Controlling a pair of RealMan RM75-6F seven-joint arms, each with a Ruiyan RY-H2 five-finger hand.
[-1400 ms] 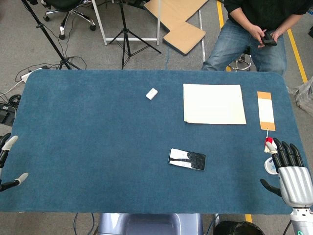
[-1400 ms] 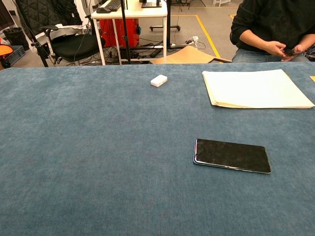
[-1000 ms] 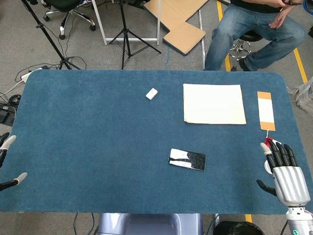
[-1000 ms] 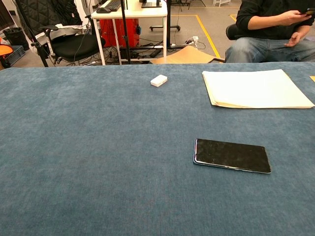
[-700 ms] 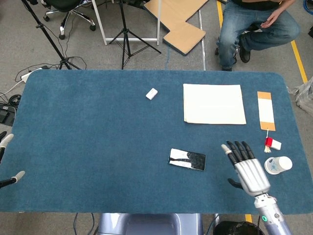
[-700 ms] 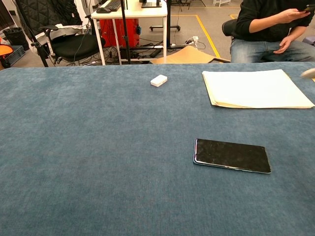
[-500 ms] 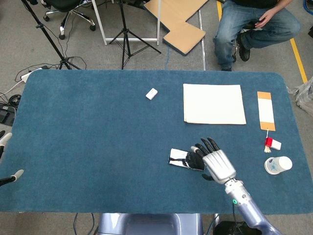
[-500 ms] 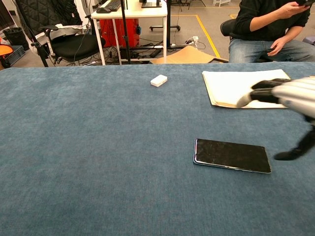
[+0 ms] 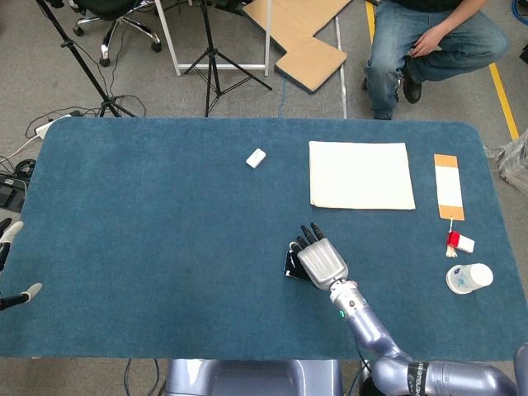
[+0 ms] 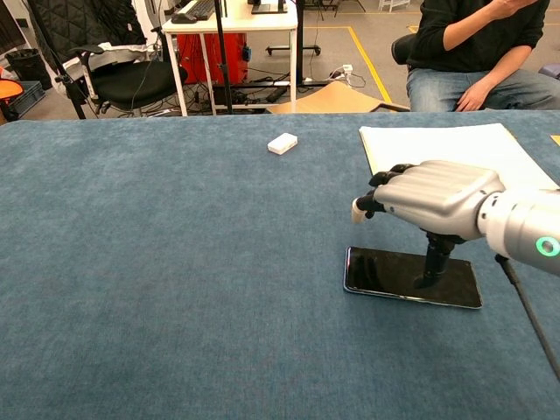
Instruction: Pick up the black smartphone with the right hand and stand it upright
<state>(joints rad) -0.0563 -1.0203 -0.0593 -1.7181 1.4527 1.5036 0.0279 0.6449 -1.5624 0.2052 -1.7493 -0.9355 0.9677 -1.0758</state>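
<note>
The black smartphone (image 10: 391,274) lies flat on the blue table cloth (image 9: 165,231), screen up. My right hand (image 10: 430,199) hovers just over it, palm down, fingers stretched toward the left and apart. Its thumb (image 10: 432,260) points down and its tip seems to touch the screen. From the head view the right hand (image 9: 322,260) hides most of the phone (image 9: 291,263); only the left end shows. Nothing is gripped. My left hand (image 9: 10,262) shows only as two spread fingertips at the table's far left edge, holding nothing.
A stack of cream paper (image 9: 361,175) lies behind the phone, and a small white box (image 9: 256,157) sits further left. At the right edge are an orange-white strip (image 9: 449,186), a red-white tag (image 9: 458,242) and a paper cup (image 9: 469,278). A person (image 9: 429,37) sits beyond the far edge.
My right hand swept from the table's right edge leftward and now sits over the phone, thumb down on it. The phone has not moved. The left hand stays put.
</note>
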